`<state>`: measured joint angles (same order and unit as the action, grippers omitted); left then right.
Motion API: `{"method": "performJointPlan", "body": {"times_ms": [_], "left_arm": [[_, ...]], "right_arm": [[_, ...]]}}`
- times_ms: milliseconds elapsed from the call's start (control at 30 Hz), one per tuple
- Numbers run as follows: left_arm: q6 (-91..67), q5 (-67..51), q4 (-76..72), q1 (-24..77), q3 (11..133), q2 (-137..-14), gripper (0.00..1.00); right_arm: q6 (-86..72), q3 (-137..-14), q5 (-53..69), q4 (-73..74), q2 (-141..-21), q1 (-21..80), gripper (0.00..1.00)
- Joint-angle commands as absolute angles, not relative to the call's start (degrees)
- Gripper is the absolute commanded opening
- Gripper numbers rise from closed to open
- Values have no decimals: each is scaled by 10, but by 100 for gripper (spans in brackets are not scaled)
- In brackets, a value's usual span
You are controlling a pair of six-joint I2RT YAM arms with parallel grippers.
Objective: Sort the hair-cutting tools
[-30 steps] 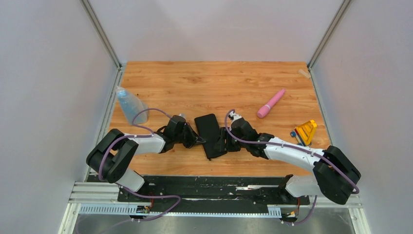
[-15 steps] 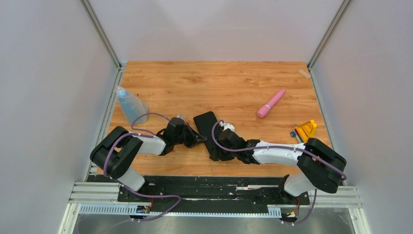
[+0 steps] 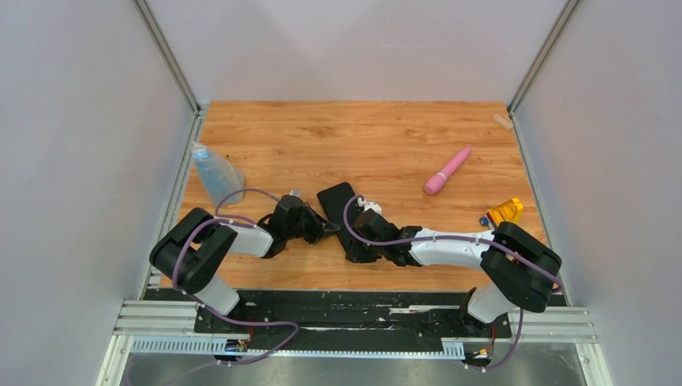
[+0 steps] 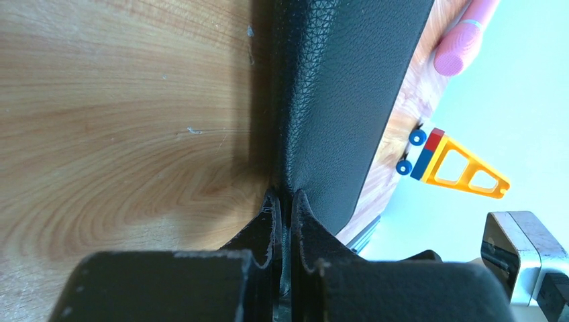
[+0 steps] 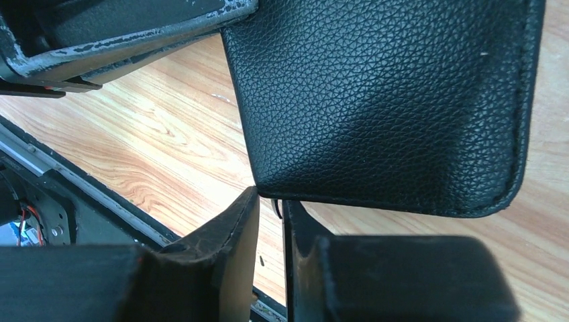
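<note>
**Items, left to right**
- Translucent blue bottle [image 3: 213,173]: 1, at the left edge of the bench [image 3: 362,133].
- Left gripper [image 4: 283,201]: 1, jaws pressed together on the left edge of the pouch.
- Black pouch [image 3: 336,205]: 1, textured, at the centre of the bench, held between both arms.
- Right gripper [image 5: 268,198]: 1, jaws almost closed, apparently pinching the pouch's near corner.
- Pink tapered tool [image 3: 447,170]: 1, well apart to the right.
- Yellow toy [image 3: 503,213]: 1, near the right edge.
- Scissors: 0 visible. Combs: 0 visible. Whether they are inside the pouch cannot be told.

**Step in hand (judged):** opening the pouch. Keep both pinches on a single layer each. Draw them apart slowly and evenly, with the mouth kept low over the bench so anything inside slides out rather than drops.
</note>
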<state>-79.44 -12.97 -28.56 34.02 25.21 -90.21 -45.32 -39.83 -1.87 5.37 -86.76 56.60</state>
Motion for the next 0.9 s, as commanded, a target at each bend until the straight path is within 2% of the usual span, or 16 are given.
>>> {"method": "performJointPlan", "body": {"times_ms": [0,133,333,533,867], "left_arm": [[-807,-112,-293,341,253,-880,0],[-800,-103,-277,340,249,-865,0],[-747,-94,-202,305,257,-844,0],[-692,-102,-146,275,269,-848,0],[-634,-139,-106,262,295,-866,0]], "right_arm": [[-452,-425,-17,42,-880,570,15],[-452,-432,-32,81,-870,569,0],[-454,-413,-44,175,-821,562,0],[-425,-381,-10,225,-789,513,0],[-410,-345,-19,238,-774,455,0]]}}
